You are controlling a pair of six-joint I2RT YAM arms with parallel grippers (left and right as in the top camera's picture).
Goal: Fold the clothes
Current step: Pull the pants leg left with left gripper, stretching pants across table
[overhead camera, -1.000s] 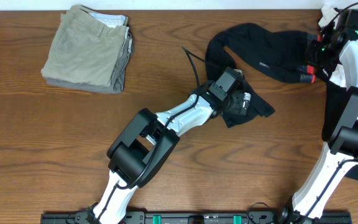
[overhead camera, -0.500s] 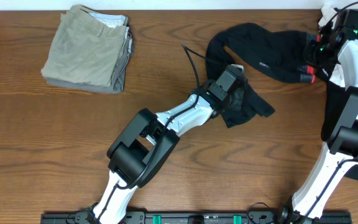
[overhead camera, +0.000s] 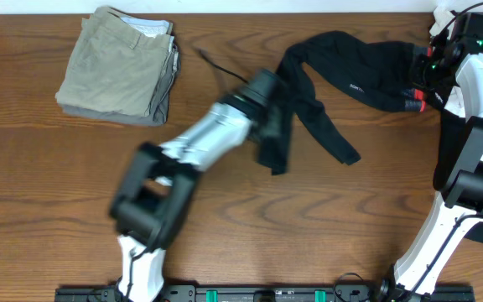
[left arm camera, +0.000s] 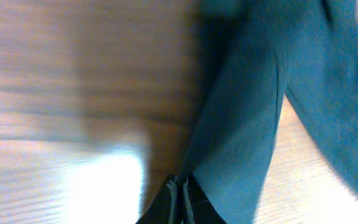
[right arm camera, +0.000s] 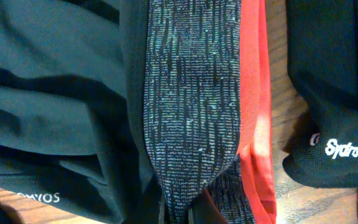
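The clothes, black leggings (overhead camera: 350,63), lie stretched across the back right of the table. Their red-and-grey waistband (overhead camera: 412,99) is at the right end. My left gripper (overhead camera: 270,126) is shut on one leg end, and black cloth (overhead camera: 277,153) hangs below it. In the left wrist view the gripper (left arm camera: 180,186) pinches dark cloth (left arm camera: 247,124) above the wood. My right gripper (overhead camera: 423,87) is shut on the waistband. The right wrist view shows the grey patterned band (right arm camera: 191,93) and red edge (right arm camera: 253,93) running into that gripper (right arm camera: 194,214).
Folded khaki trousers (overhead camera: 120,67) sit at the back left. A bit of white fabric (overhead camera: 443,17) shows at the far right corner behind the right arm. A black cloth fold with white lettering (right arm camera: 334,149) lies right of the waistband.
My left gripper shut on the leg end, then swept left and back with it, dragging the cloth along. The right gripper stayed put on the waistband.
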